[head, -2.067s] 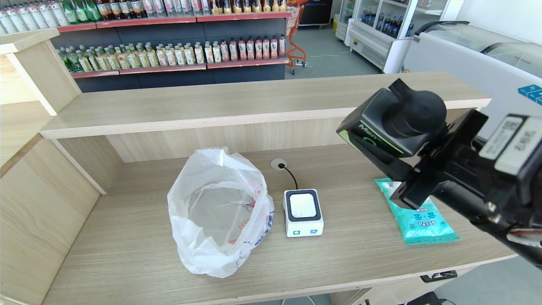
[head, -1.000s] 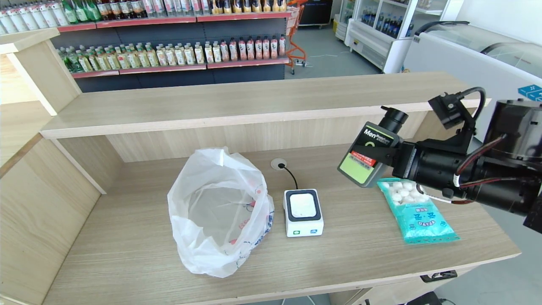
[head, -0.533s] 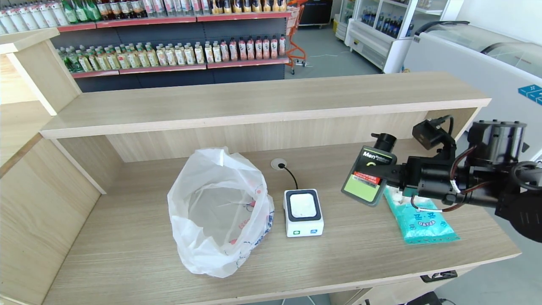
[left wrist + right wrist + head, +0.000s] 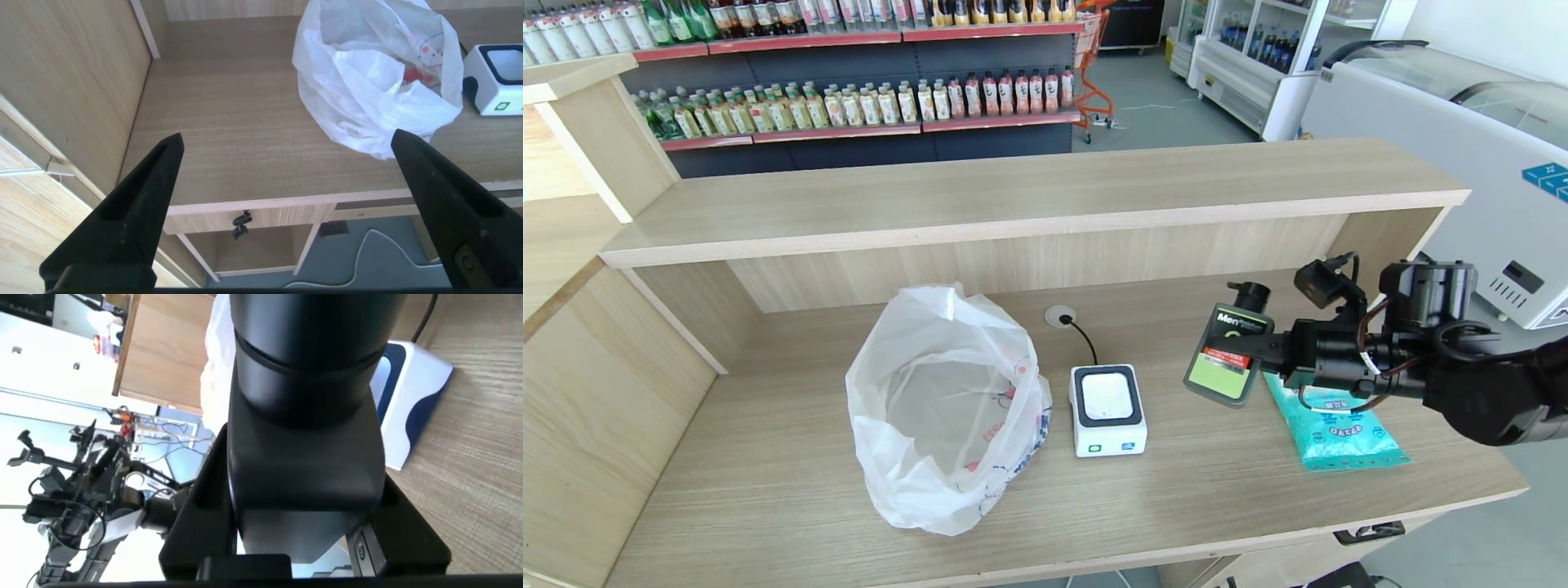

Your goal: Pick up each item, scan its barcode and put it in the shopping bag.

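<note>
A black bottle with a green label and black cap hangs tilted above the counter, just right of the white scanner. My right gripper is shut on its side, coming in from the right. In the right wrist view the bottle stands close up, with the scanner to its right. A white plastic shopping bag stands open left of the scanner. A teal snack packet lies flat at the right, partly under my right arm. My left gripper is open over the counter's front left edge, short of the bag.
The wooden counter has a raised ledge at the back and a side wall on the left. The scanner's cable runs to a grommet behind it. Bare counter lies in front of the bag and scanner.
My right arm has come down and away from the camera with the bottle, which has turned label-forward and now hangs low beside the scanner. Bag, scanner and packet have not moved.
</note>
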